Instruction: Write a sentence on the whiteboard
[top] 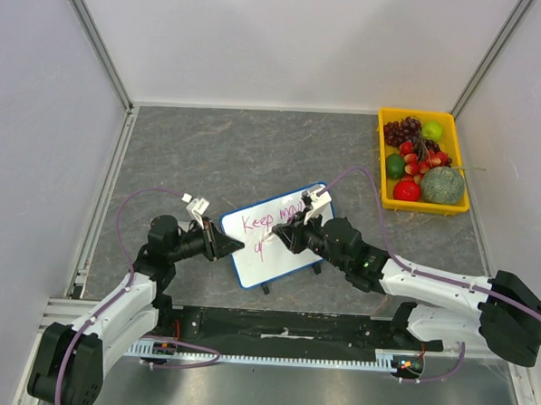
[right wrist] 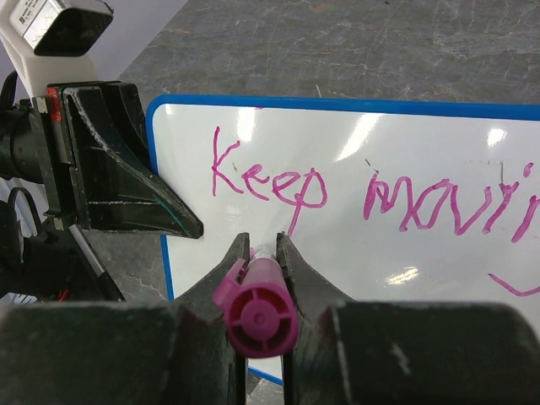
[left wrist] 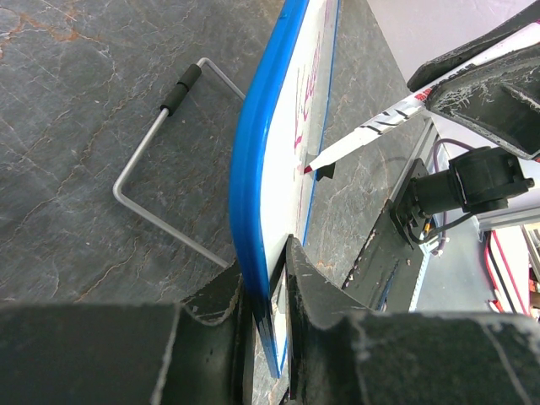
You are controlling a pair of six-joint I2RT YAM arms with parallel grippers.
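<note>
Board: the whiteboard (top: 272, 262) is standing tilted on the tabletop (top: 219, 154) at the centre of the top view, between the two arms. Its long axis is running from lower left to upper right.
Left arm: the left gripper (top: 233, 248) is steadying the whiteboard (left wrist: 253, 194), its jaws narrowed onto the blue rim at the lower-left end.
Right arm: the right gripper (right wrist: 261, 245) is holding a magenta marker (right wrist: 257, 314), jaws closed around the barrel, with the capped end facing its wrist camera.
Lettering: the sentence (right wrist: 295, 181) is reading "Keep movin…" along the top line. A second line is beginning beneath it, under "Keep" in the top view.
Deciding relation: the marker (left wrist: 371, 131) is pointing straight away from the right jaws into the board face. In the left wrist view its tip is sitting at the white surface below the first word, but I cannot tell whether it is touching or just off.
Likely step: the second line is probably being written, so the tip is needing to travel toward the upper right along the board's long axis while the left jaws are bracing.
Support: a wire leg (left wrist: 139, 198) is propping the board from behind.
Container: a yellow tray (top: 380, 154) at the upper right is holding grapes (top: 401, 131), a melon (top: 443, 185) and other small fruit, well apart from the board.
</note>
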